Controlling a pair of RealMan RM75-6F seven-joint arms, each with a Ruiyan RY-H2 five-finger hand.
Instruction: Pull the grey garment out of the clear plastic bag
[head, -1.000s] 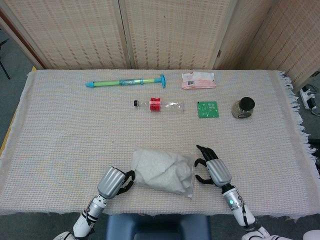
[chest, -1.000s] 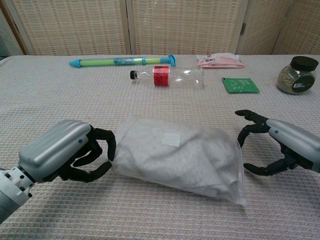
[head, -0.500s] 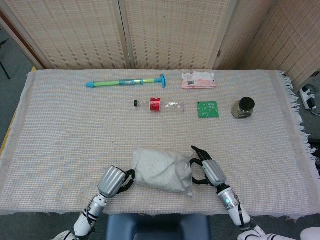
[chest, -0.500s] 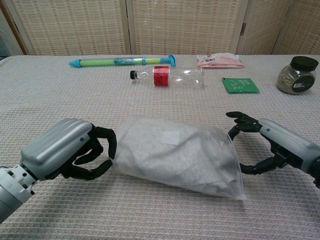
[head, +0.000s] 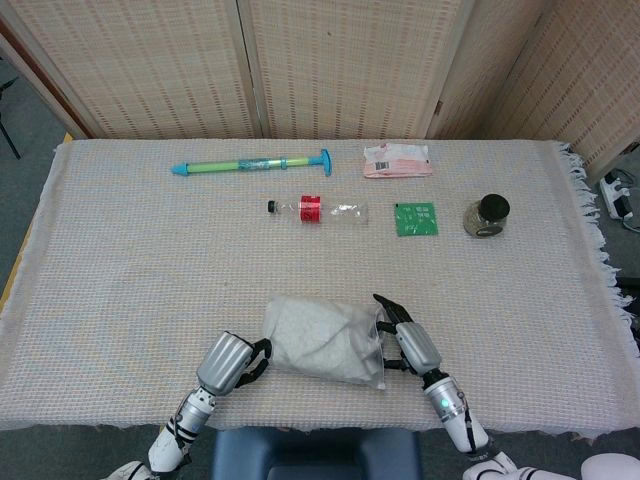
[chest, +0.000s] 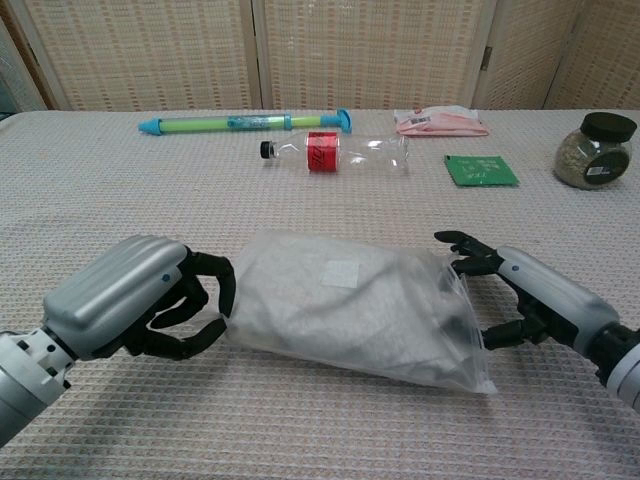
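Chest view shows the clear plastic bag (chest: 350, 310) lying on the table (chest: 90, 190) near the front edge, with the grey garment (chest: 300, 315) fully inside it and filling most of its length. The left hand (chest: 135, 300) has its fingers curled around the bag's closed end and appears to pinch it. The right hand (chest: 520, 295) is at the bag's mouth with its fingers spread, upper fingers above the opening and thumb below. Whether any fingertip has entered the mouth or touches the garment cannot be told from either view; it holds nothing that is visible.

Likely failure 1: the right hand closes on film only, not cloth, so a pull drags the whole bag instead of emptying it. The film is thin and lies slack over the garment, which favours this error.

Likely failure 2: the left hand's hold on the smooth film slips under load, and bag and garment slide together toward the right.

Likely failure 3: the garment bunches at the mouth, since it fills the bag, and jams partway out.

Head view places the bottle (head: 320, 209), the green packet (head: 415, 218) and the jar (head: 486, 215) well apart from the bag, so collision with them seems unlikely.
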